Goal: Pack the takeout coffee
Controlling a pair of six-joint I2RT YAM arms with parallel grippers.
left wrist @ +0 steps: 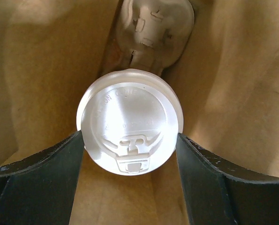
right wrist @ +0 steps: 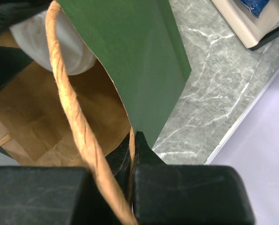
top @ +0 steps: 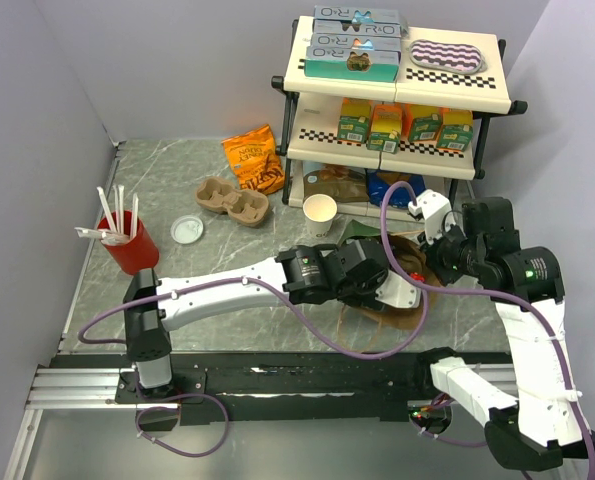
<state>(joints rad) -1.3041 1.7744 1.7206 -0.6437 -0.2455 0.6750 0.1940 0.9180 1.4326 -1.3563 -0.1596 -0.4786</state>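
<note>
The takeout coffee, its round white sip lid facing the left wrist camera, is down inside a paper bag that is green outside and brown inside. My left gripper reaches into the bag, and its two black fingers press on the lid's rim from both sides. In the top view that gripper is at the bag's mouth and the cup is hidden. My right gripper is shut on the bag's rim, with the twisted paper handle running beside it.
An unlidded cream cup stands behind the bag, near the brown pulp carrier and a loose white lid. A red cup of straws is at the left. A stocked shelf rack fills the back right. A white object lies deeper in the bag.
</note>
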